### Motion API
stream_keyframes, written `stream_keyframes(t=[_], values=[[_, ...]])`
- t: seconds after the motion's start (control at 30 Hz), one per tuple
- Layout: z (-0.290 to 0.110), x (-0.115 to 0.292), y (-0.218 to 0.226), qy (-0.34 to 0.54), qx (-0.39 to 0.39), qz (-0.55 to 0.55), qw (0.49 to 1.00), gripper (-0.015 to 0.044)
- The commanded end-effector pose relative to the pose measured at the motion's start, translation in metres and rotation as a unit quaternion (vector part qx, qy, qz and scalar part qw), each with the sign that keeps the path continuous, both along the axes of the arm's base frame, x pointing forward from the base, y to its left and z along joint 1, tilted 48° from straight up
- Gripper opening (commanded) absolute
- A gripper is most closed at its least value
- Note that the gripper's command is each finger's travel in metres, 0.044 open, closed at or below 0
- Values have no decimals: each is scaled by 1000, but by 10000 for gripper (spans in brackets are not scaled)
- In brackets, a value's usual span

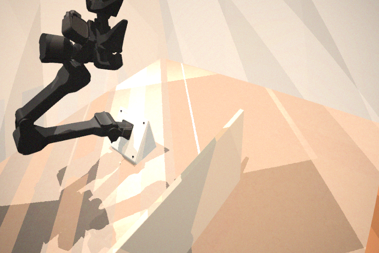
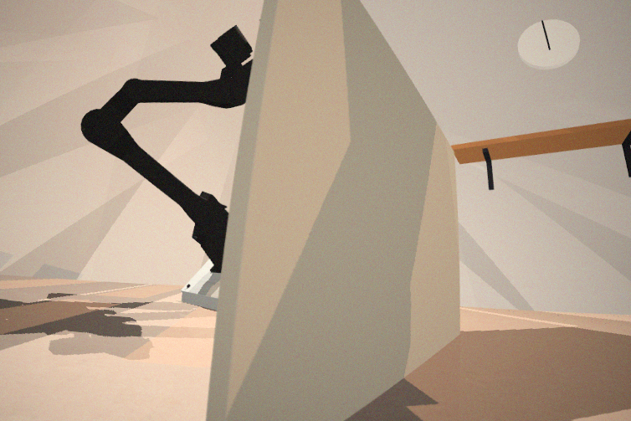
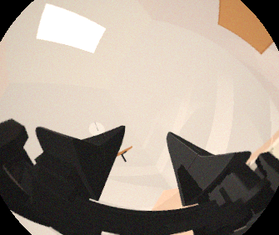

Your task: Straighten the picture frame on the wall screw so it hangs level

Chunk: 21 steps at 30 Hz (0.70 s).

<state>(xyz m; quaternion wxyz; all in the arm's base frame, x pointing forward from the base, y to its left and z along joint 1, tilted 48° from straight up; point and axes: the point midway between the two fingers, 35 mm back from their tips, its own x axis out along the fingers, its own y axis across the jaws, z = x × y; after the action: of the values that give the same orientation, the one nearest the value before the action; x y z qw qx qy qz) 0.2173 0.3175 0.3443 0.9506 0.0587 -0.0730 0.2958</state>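
Frame: we cannot find the picture frame or its screw in any view, so we cannot say where it hangs or how crooked it is.
Jaws: half open with nothing between them; we see pale wall, part of the shelf and a bit of floor in the gap.
Gripper (image 3: pixel 144 169): its two dark fingers point up toward the wall, high above the white base (image 1: pixel 139 146).
Arm (image 1: pixel 61 84): bent like an elbow, rising from the base.
Panel (image 2: pixel 325 202): a big tan board stands just beside the base and hides part of the arm.
Far off: a clock (image 2: pixel 548 43) and a wooden shelf (image 2: pixel 540 141).
Task so far: we think nothing is done yet; reaching, lifting, shifting and checking are all left.
Containers: none that we can see.
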Motion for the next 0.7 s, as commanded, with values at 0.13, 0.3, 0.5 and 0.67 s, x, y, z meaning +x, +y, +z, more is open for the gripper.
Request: stream_keyframes(t=[0.13,0.3,0.5,0.67], values=[[-48,49,-125,81,84,-117,986,260],[-88,56,-203,123,152,-199,960,260],[-129,48,-266,150,221,-272,925,260],[-129,48,-266,150,221,-272,925,260]])
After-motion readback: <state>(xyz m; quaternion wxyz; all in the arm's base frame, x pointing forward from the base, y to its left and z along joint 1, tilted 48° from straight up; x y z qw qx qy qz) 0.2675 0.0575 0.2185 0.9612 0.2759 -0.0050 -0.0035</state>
